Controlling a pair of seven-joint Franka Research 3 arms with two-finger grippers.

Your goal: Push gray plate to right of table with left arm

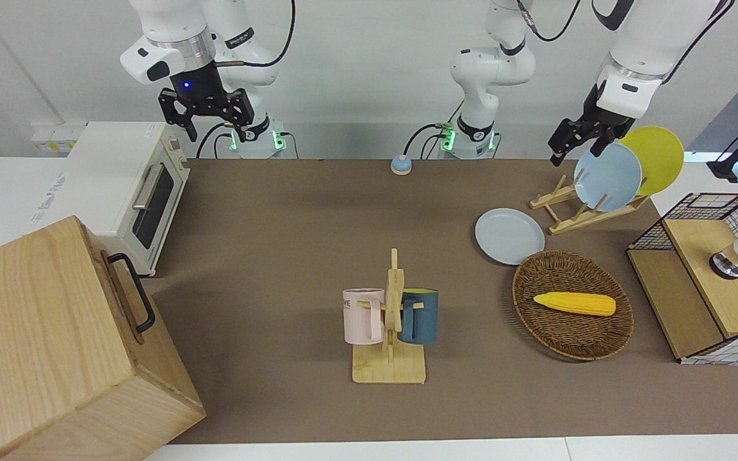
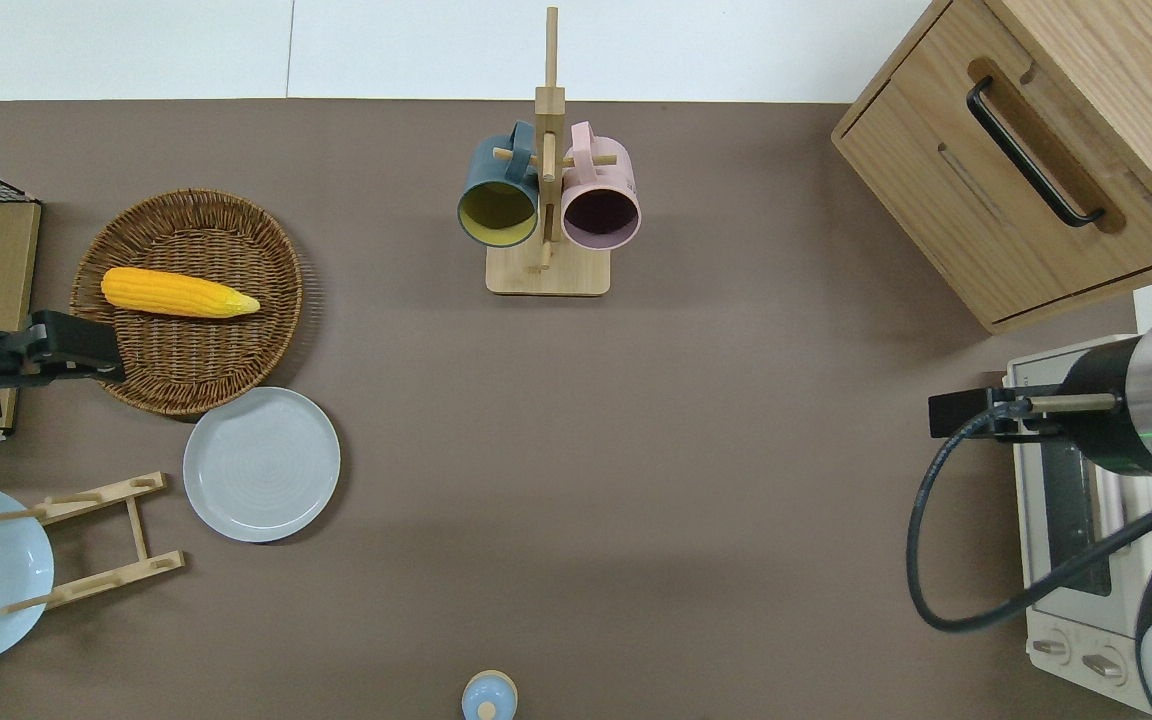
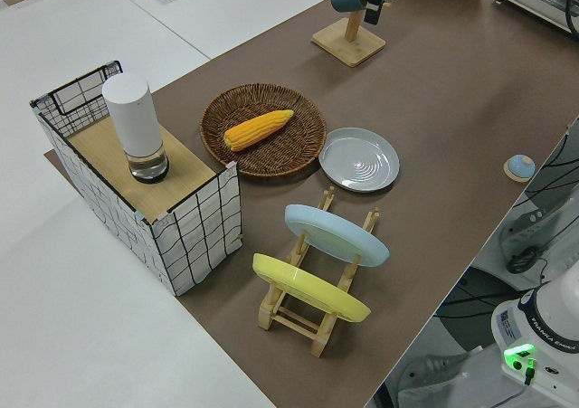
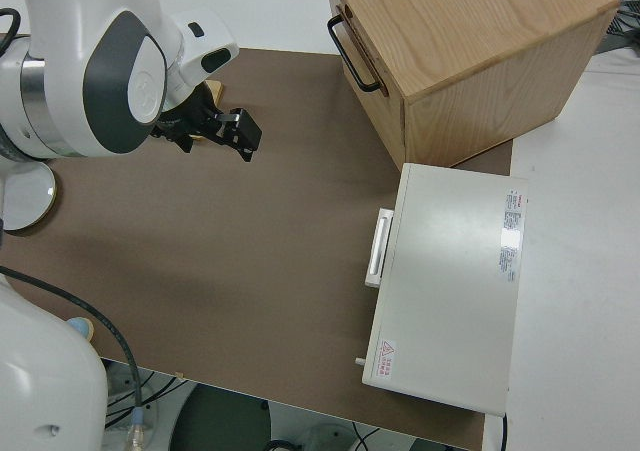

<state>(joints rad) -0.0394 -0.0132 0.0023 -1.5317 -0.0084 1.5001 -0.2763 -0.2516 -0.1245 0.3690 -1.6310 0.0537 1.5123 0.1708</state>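
Brown-covered surface (image 2: 636, 450), white wall at the robots' end; push not yet begun.

Gray plate (image 2: 262, 464) flat on the surface toward the left arm's end, just beside the wicker basket (image 2: 236, 370) holding the corn (image 2: 179, 292), slightly nearer to the robots than the basket, and beside the wooden plate rack (image 2: 96, 540) with the bluer plate (image 1: 607, 177) and yellow plate (image 1: 660, 153). No contact made; whole travel toward the right arm's end of the surface judged still to do. Left end effector (image 2: 71, 350) up in the air over the basket's edge at the left arm's end, well apart from the gray plate, basket rim between them; finger state: open. Right arm parked, right end effector (image 1: 205, 112) with fingers spread, nothing held.
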